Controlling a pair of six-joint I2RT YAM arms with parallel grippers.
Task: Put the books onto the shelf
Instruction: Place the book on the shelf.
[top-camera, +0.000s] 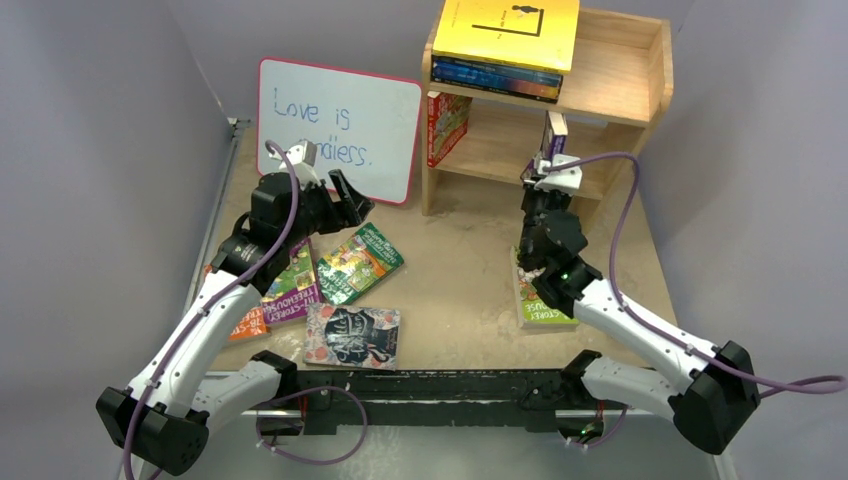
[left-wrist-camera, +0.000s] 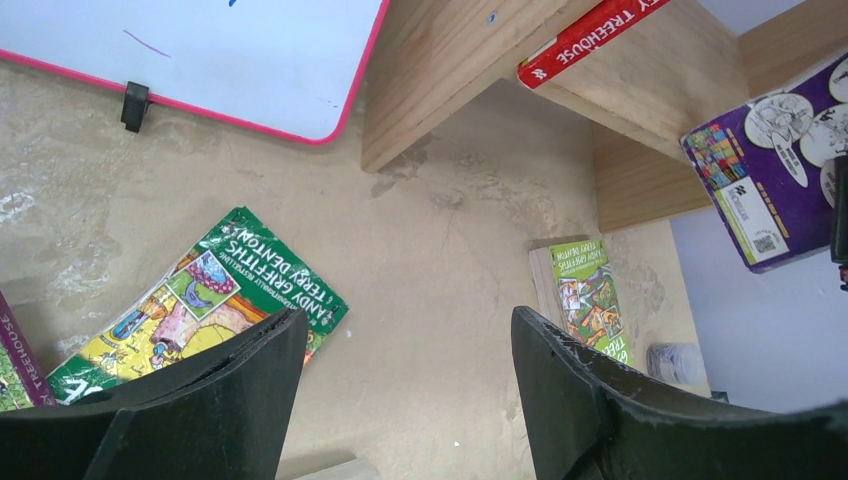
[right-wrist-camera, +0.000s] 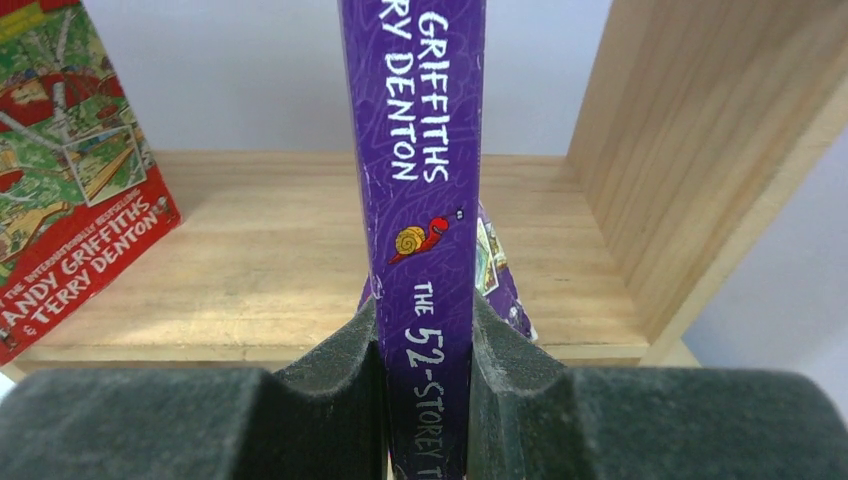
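Observation:
The wooden shelf (top-camera: 620, 70) stands at the back right. A yellow book (top-camera: 508, 30) lies on dark blue books (top-camera: 497, 78) on its top tier, and a red book (top-camera: 447, 125) leans in the lower tier. My right gripper (top-camera: 548, 170) is shut on a purple book (right-wrist-camera: 420, 150), held upright by its spine over the lower board (right-wrist-camera: 260, 260), to the right of the red book (right-wrist-camera: 70, 180). My left gripper (left-wrist-camera: 410, 325) hangs open over bare table beside a green book (left-wrist-camera: 200, 300). A floral book (top-camera: 352, 335) and a purple-edged book (top-camera: 290, 290) also lie at the left.
A pink-edged whiteboard (top-camera: 338, 125) leans against the back wall left of the shelf. Another green book (top-camera: 540, 305) lies on the table under my right arm. The shelf's right side panel (right-wrist-camera: 700, 150) stands close to the held book. Grey walls close in both sides.

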